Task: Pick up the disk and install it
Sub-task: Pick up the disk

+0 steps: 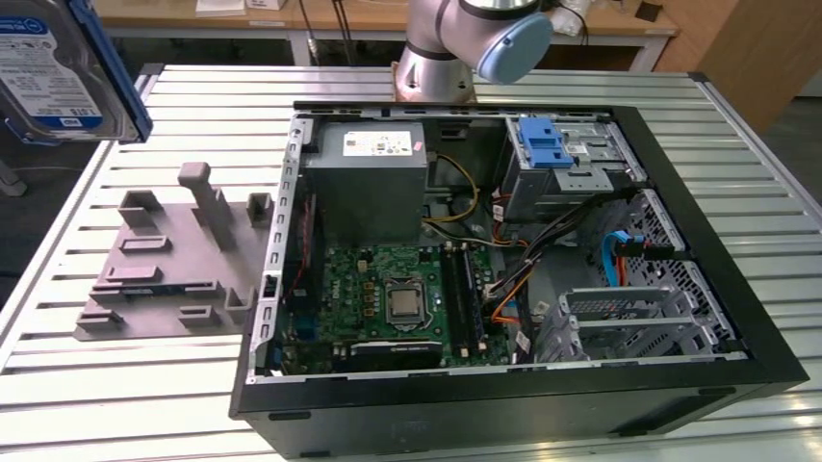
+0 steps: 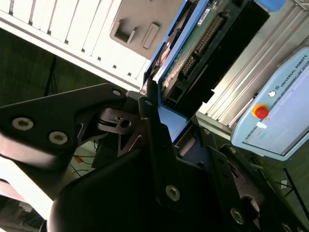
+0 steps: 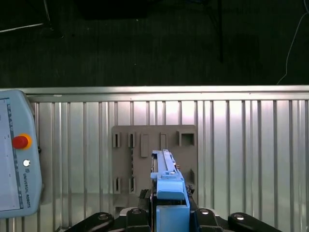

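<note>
- Exterior view: one disk [image 1: 52, 67] hangs in the air, well apart from the one open computer case [image 1: 514, 399], off toward the exterior view's left of it. Its white-and-blue label faces the camera, and one blue carrier frame [image 1: 125, 82] runs along its edge.
- One grey fixture plate [image 1: 154, 279] with several upright posts lies flat on the ribbed metal tabletop [image 1: 103, 404], just beside the computer case on the exterior view's left.
- Inside the computer case sit one grey metal box [image 1: 366, 183] with a small white sticker, one green motherboard [image 1: 398, 298] and one blue ridged latch tab [image 1: 546, 144].
- One arm base [image 1: 444, 58] stands on the tabletop just beyond the computer case's far wall.
- In the second wrist view the tool [image 2: 171, 118] is clamped on the disk. Two black fingers [image 2: 153, 130] press against the blue end of the frame, and the disk's green circuit-board side is turned toward the camera.
- In the first wrist view the disk stands edge-on between the fingers, lined up in front of the fixture plate.
- One pale teach pendant [image 3: 14, 169] with one red button [image 3: 20, 141] lies on the tabletop in both wrist views. Where it sits relative to the computer case cannot be told.
</note>
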Action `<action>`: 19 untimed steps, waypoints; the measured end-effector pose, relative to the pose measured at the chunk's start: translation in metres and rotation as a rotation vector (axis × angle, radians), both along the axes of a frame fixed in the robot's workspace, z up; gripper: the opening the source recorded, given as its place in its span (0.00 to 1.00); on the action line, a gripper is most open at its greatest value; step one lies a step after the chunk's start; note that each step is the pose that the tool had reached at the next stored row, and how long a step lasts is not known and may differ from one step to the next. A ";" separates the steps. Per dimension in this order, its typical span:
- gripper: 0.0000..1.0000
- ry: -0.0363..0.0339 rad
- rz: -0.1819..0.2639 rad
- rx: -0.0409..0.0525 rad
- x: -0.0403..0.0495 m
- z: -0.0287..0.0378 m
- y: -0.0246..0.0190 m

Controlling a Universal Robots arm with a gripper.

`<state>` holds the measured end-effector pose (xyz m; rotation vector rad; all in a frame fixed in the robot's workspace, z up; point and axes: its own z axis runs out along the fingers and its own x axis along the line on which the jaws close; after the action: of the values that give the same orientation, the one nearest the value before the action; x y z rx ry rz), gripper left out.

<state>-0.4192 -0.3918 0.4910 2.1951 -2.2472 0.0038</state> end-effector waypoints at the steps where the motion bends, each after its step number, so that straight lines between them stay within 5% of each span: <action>1: 0.36 0.0000 0.000 0.0000 0.0021 0.0000 -0.0001; 12: 0.36 -0.0001 0.000 0.0001 0.0293 -0.0001 -0.0030; 19: 0.36 0.0000 0.000 0.0000 0.0391 0.0000 -0.0121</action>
<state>-0.3800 -0.4040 0.4910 2.1951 -2.2472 0.0038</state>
